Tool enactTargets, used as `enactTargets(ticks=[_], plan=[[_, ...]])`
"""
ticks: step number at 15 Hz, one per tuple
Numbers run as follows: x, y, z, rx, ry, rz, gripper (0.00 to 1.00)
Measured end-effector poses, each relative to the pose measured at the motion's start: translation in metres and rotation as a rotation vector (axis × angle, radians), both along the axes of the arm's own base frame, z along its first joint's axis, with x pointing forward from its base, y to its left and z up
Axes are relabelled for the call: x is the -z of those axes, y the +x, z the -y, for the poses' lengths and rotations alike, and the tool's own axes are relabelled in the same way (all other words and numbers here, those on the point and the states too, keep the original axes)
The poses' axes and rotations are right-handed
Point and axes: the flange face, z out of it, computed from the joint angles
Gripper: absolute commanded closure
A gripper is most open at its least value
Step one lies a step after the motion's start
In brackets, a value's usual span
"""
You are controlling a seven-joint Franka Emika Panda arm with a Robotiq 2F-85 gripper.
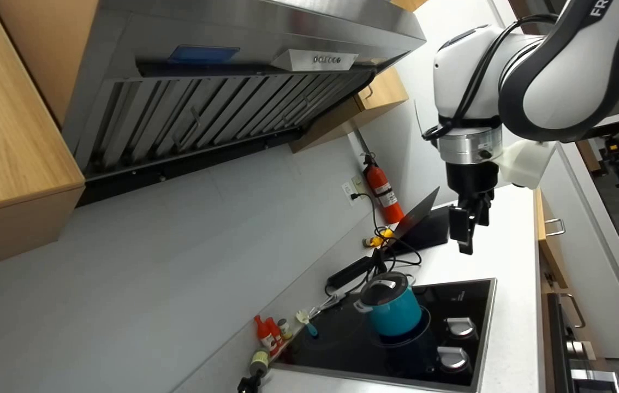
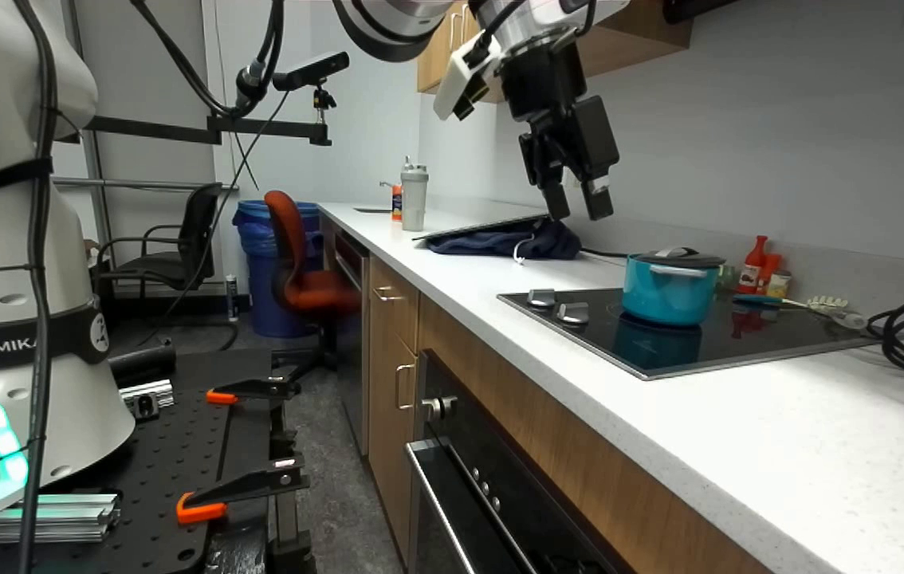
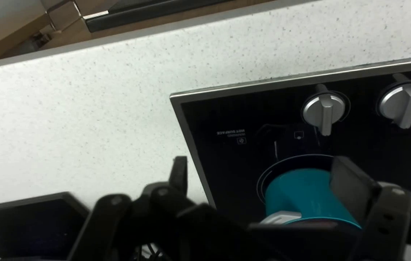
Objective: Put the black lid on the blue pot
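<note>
Black gripper (image 2: 578, 202) gapes empty, stiff-looking round black lid (image 1: 382, 295) tops teal-blue pot (image 2: 666, 296) behind white counter's (image 2: 739, 430) front edge: no need to pinch its handle (image 1: 386, 284)!

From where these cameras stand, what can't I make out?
- Inside the blue pot: hidden by the black lid, both exterior views.
- Full outline of the black lid: wrist view, partly blocked by the claw.
- Label on the red bottle: too small, both exterior views.
- Whole robot arm: cut off by the top edge, both exterior views.

One blue pot (image 2: 664, 296), one lid (image 1: 381, 291), two stovetop knobs (image 3: 324, 111)
</note>
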Motion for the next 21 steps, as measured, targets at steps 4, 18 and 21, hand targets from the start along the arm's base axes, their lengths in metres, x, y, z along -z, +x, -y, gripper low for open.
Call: enactTargets(ticks=[4, 18, 21], plan=[[-0.010, -0.019, -0.003, -0.001, -0.005, 0.022, 0.00], [-0.045, -0.048, -0.008, -0.021, -0.034, 0.103, 0.00], [-0.047, -0.049, -0.008, -0.026, -0.037, 0.106, 0.00]])
